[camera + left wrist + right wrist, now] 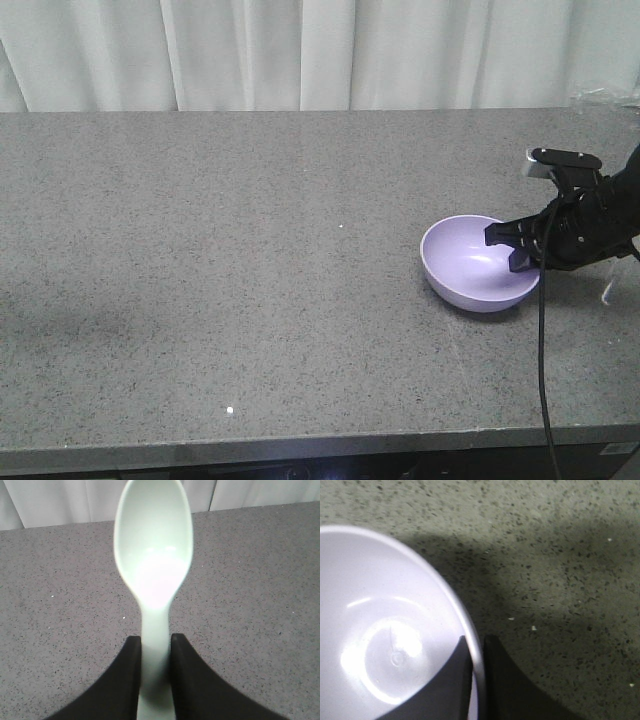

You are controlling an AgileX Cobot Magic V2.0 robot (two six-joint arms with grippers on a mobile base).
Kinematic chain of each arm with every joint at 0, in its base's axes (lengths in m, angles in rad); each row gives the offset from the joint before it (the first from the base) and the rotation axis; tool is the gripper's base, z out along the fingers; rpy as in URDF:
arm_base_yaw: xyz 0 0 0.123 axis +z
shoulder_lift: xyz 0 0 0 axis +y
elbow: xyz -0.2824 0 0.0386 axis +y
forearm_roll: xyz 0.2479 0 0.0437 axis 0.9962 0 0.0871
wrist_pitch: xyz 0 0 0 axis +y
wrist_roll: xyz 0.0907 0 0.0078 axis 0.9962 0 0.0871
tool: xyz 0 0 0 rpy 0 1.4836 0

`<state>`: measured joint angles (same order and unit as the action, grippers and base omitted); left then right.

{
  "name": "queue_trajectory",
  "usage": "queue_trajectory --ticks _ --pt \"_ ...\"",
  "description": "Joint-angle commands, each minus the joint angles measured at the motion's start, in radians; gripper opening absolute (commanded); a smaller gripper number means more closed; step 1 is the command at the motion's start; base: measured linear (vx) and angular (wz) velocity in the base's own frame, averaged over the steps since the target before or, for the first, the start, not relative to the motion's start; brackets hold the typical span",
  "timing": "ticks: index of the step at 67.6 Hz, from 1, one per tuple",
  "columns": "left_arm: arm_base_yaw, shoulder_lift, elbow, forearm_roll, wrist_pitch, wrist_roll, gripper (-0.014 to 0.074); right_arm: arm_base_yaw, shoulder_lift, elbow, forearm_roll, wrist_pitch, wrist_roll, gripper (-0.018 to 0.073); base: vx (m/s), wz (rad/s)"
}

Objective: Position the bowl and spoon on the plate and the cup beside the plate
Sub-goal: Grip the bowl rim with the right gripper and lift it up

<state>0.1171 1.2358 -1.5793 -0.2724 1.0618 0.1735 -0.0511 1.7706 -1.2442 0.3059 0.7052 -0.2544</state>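
The lavender bowl (pixel 468 265) is at the right of the grey counter, tipped slightly toward the right. My right gripper (pixel 516 246) is shut on its right rim, one finger inside and one outside. In the right wrist view the rim of the bowl (pixel 385 630) runs between the fingertips of the right gripper (pixel 476 640). In the left wrist view the pale mint spoon (pixel 154 555) points away over the counter, its handle pinched by my left gripper (pixel 155 640). The left gripper does not show in the front view. The plate and the cup are out of view.
The speckled grey counter (pixel 220 250) stretches left of the bowl. White curtains (pixel 300 50) hang behind its back edge. A black cable (pixel 543 360) drops from my right arm past the front edge. Something clear and crinkled (pixel 605 97) lies at the far right back.
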Motion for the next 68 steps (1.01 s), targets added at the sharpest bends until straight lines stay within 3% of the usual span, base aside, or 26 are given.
queue_trajectory --ticks 1,22,40,68 --pt "-0.003 -0.018 -0.026 -0.027 -0.057 -0.003 -0.0008 -0.005 -0.120 -0.049 0.073 -0.020 -0.044 -0.0011 0.00 0.00" --pt "-0.003 -0.018 -0.026 -0.027 -0.057 -0.003 -0.0008 -0.005 -0.455 -0.087 0.229 0.051 -0.143 -0.0007 0.00 0.00" --pt "-0.003 -0.018 -0.026 -0.027 -0.057 -0.003 -0.0008 -0.005 -0.619 -0.087 0.237 0.106 -0.143 -0.0006 0.00 0.00" --pt "-0.003 -0.018 -0.026 -0.027 -0.057 -0.003 -0.0008 -0.005 -0.688 -0.087 0.239 0.161 -0.143 -0.0006 0.00 0.00"
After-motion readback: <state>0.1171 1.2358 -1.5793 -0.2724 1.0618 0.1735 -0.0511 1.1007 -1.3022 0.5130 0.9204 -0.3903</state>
